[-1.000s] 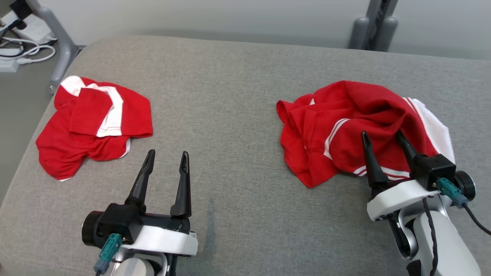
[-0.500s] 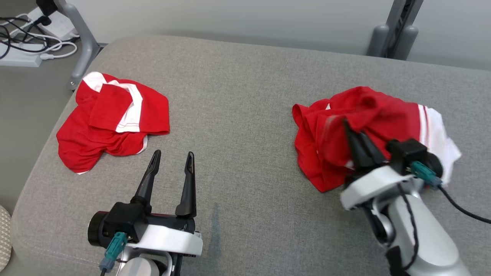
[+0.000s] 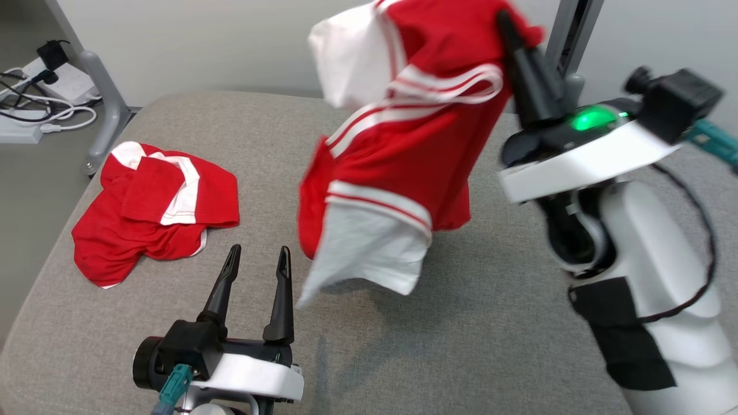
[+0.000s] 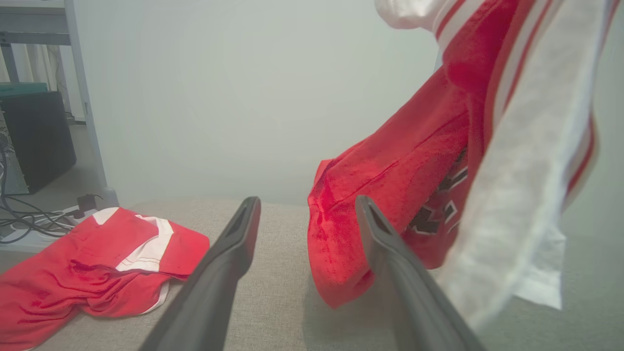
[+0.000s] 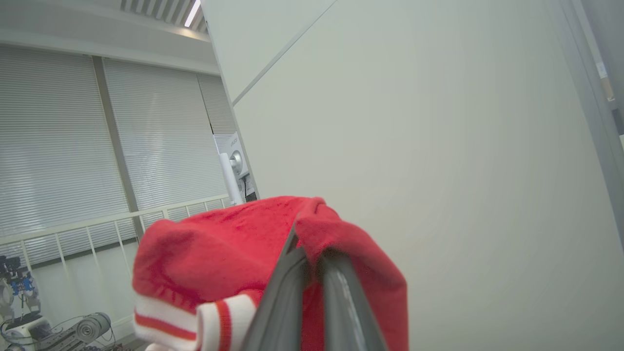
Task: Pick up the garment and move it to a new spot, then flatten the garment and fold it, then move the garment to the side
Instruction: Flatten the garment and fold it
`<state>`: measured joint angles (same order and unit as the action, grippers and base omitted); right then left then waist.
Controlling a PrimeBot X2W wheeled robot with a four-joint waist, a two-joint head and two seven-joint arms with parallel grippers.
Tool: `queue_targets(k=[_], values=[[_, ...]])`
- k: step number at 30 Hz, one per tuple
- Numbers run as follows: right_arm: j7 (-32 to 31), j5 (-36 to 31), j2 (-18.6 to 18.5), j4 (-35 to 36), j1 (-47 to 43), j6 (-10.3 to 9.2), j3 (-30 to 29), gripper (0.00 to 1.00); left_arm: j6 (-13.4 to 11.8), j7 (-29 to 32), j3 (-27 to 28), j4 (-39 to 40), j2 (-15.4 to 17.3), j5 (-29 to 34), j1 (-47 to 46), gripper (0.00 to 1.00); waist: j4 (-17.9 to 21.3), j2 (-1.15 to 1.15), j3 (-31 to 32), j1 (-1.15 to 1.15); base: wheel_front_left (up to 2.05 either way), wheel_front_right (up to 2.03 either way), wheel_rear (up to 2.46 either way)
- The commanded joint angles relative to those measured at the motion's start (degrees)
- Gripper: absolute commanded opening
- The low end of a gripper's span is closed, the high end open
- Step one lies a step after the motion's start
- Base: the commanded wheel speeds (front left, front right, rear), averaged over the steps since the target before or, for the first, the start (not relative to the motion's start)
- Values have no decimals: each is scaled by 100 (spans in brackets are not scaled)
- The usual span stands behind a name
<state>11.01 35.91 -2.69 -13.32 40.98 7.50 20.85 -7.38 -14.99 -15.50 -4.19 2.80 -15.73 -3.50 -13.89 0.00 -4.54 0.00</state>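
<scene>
**Red garment hung from the right gripper over the open middle of the pad**

The broad grey woven-fabric pad took up most of the head view. Its rounded left edge and near-left corner dropped off toward the floor, where white cables lay beside a grey metal leg.

The red knit garment with white panels and stripes hung in the air over the pad's middle. It was bunched at the top and draped down to a white hem. That hem dangled low, just beside the left gripper's fingers, and I could not tell whether any cloth touched the pad. Held high like this, it looked ready to be carried to a fresh spot.

A second garment, crumpled, red and white, lay flat near the left edge, well apart from the hanging one.

The right gripper was raised, fingers pointing up and pressed together on a fold of the red cloth, as the right wrist view showed.

The left gripper sat low at the near edge with its fingers spread wide and nothing between them, probably waiting to help flatten.

The bare stretch under the hanging garment and to its right seemed the widest room for laying the cloth out. The second garment and the left edge were the limits to respect.
</scene>
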Motion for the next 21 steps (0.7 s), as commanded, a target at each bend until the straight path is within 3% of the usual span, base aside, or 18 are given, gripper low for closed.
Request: queue_targets(k=[1,4,10,17,18,19,21], values=[[-55,66,-39,-13,-39,-2,-209,0,-24,-22,23,16,19,13,65,100,40,0,10,0,0,0,0],[-333,292,-58,-354,-373,-2,-1000,0,-24,-22,16,55,18,3,47,100,89,0,-47,0,0,0,0],[-933,784,-606,-1542,-890,-1,-2338,0,24,-23,-4,92,18,23,-114,100,168,0,-359,0,0,0,0],[-901,1005,-1198,-3030,-767,-1,-3262,0,96,-23,2,74,18,101,-334,100,257,0,-745,0,0,0,0],[-889,994,-1262,-3231,-724,-2,-3335,45,104,-22,11,68,20,103,-356,100,273,0,-783,0,0,0,0],[-911,964,-1316,-3448,-665,-1,-3400,100,112,-23,10,61,18,111,-382,100,285,0,-816,0,0,0,0],[-890,860,-1415,-3767,-518,-1,-3436,100,109,-22,19,55,18,115,-447,100,316,0,-874,0,0,0,0]])
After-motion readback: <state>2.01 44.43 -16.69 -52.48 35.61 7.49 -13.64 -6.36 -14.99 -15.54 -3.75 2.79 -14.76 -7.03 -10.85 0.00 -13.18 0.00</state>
